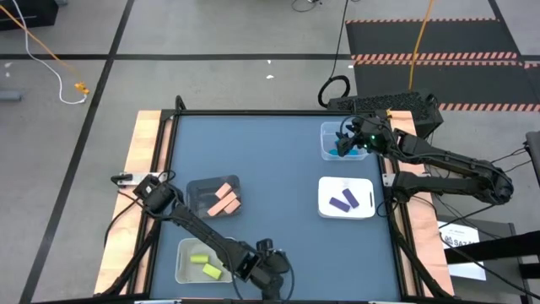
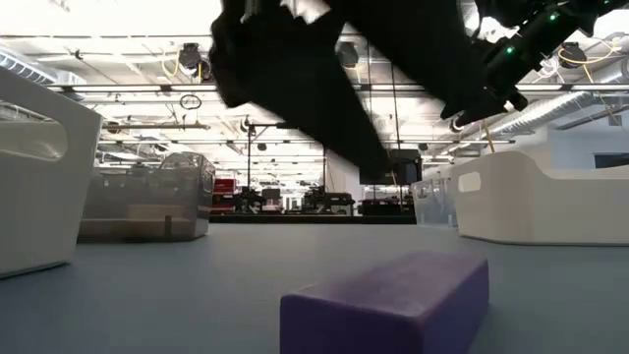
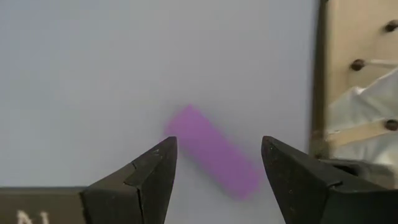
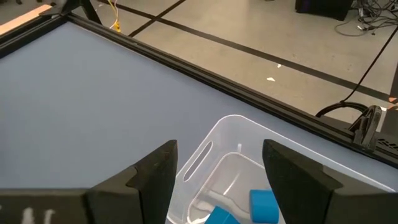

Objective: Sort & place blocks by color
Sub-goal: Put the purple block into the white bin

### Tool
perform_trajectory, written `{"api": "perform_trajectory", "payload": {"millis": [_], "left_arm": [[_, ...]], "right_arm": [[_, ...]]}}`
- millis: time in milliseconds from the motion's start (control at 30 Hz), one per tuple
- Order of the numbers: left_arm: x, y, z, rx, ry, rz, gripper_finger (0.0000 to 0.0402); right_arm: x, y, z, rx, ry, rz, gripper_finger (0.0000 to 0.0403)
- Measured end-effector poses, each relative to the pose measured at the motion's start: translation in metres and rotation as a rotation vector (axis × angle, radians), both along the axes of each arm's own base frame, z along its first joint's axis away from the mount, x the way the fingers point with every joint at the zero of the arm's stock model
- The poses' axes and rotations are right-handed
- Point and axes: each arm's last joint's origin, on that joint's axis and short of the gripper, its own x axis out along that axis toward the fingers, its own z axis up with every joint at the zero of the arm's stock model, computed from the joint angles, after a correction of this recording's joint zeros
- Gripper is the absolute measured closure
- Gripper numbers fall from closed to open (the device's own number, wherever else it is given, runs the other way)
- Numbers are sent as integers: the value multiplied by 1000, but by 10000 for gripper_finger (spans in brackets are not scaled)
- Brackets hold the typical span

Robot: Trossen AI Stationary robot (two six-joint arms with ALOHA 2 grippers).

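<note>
A purple bar block [image 3: 211, 152] lies flat on the blue table near its near edge; it fills the foreground of the low view [image 2: 393, 300]. My left gripper [image 3: 219, 142] hovers open above it, one finger to each side, touching nothing. In the high view the left gripper [image 1: 268, 274] hides the block. My right gripper [image 4: 219, 146] is open and empty over the clear bin [image 4: 217, 162], which holds blue blocks [image 4: 261, 205] at the far right [image 1: 342, 145]. Salmon blocks [image 1: 224, 199], yellow-green blocks [image 1: 204, 264] and purple blocks [image 1: 344, 201] lie in their own containers.
A dark-tinted bin [image 1: 202, 187] sits left of centre, a grey-white bin [image 1: 186, 252] at the near left and a white tray [image 1: 325, 187] at the right. The table's wooden rim [image 3: 354, 74] runs close beside the left gripper. Bare table stretches across the middle and far left.
</note>
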Motion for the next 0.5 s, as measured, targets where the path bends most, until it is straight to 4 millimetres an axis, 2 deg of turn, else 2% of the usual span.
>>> {"api": "perform_trajectory", "payload": {"millis": [133, 300, 500], "left_arm": [[2, -7, -4, -22, -26, -28, 167], [-2, -11, -20, 18, 20, -39, 167], [3, -10, -38, 76, 26, -63, 167]], "right_arm": [[0, 0, 0, 0, 0, 0, 175], [0, 0, 0, 0, 0, 0, 175], [0, 0, 0, -3, -6, 0, 175]]}}
